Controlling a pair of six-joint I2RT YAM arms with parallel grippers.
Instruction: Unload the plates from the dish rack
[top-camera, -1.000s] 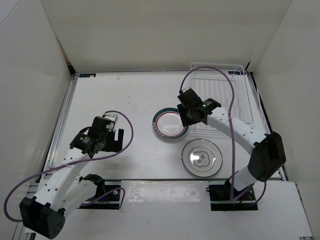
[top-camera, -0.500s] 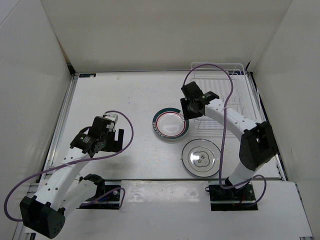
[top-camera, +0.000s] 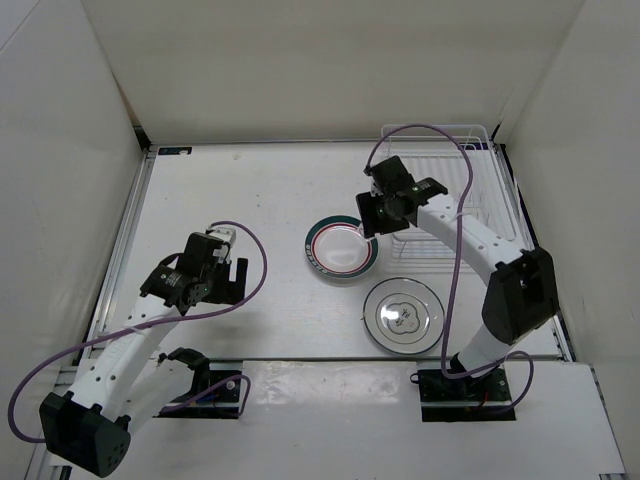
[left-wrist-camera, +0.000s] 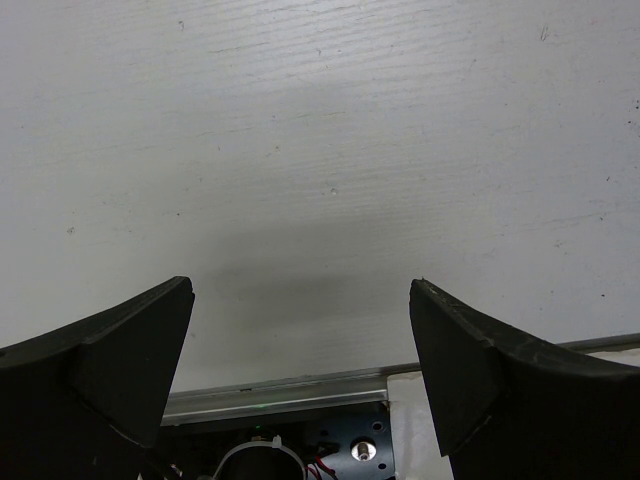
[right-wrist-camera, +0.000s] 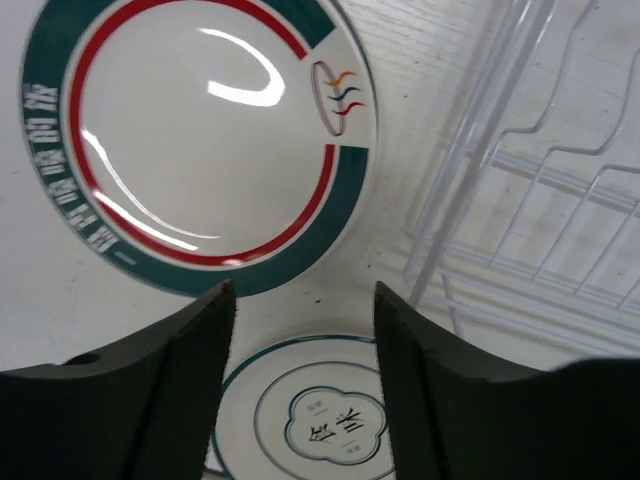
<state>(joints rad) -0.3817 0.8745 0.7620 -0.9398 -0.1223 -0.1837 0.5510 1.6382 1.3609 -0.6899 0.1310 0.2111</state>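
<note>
Seemingly the unloading is done; a round white plate with a green-and-red rim band (top-camera: 341, 248) and a thin-rimmed white plate with a grey centre motif (top-camera: 402, 316) lie flat on the white worktop (top-camera: 250, 190) beside the white wire dish rack (top-camera: 480, 190), whose visible slots show none; right tool (right-wrist-camera: 298, 300) and left tool (left-wrist-camera: 300, 290) gape wide, empty; the right wrist view reveals the band's lettering.

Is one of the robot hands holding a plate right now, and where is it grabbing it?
No, nothing is held. The left gripper is open over the table; the right gripper is open above the plates lying by the dish rack.
</note>
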